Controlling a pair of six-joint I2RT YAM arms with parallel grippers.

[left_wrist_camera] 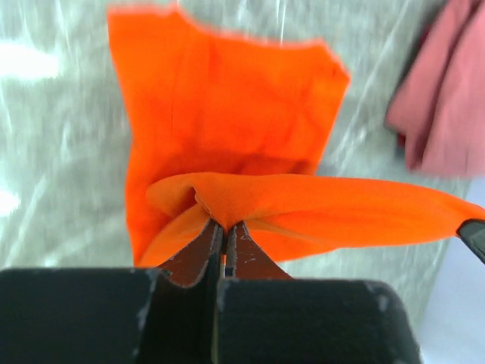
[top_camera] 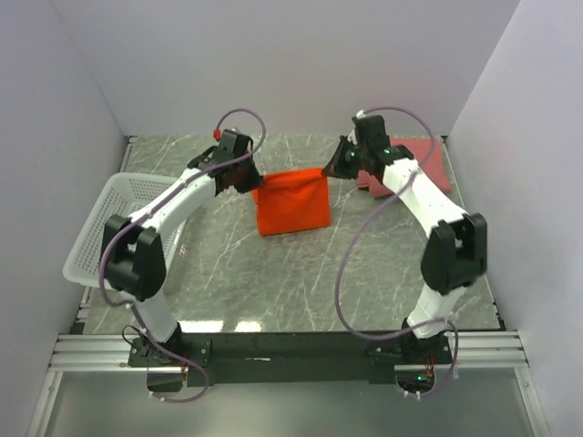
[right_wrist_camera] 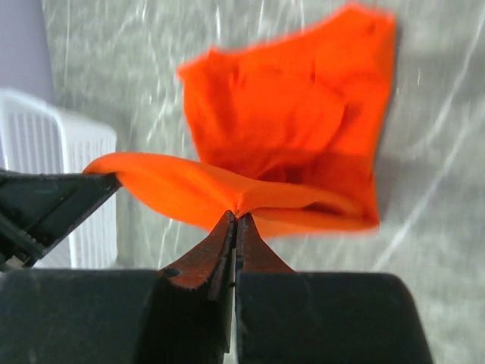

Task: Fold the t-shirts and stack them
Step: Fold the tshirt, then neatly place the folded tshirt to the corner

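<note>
The left pincer [left_wrist_camera: 225,227] and the right pincer [right_wrist_camera: 235,220] are each pressed together on one end of the far edge of the orange t-shirt [top_camera: 293,202]. That held edge runs left to right between them, and the rest of the cloth falls toward the arms onto the desk [top_camera: 273,282]. The pink t-shirt [top_camera: 428,164] lies at the far right, just behind the right arm and well apart from the left one. Stacking would probably mean carrying the orange one rightward, though the top view is too coarse to tell how high the edge is lifted.
</note>
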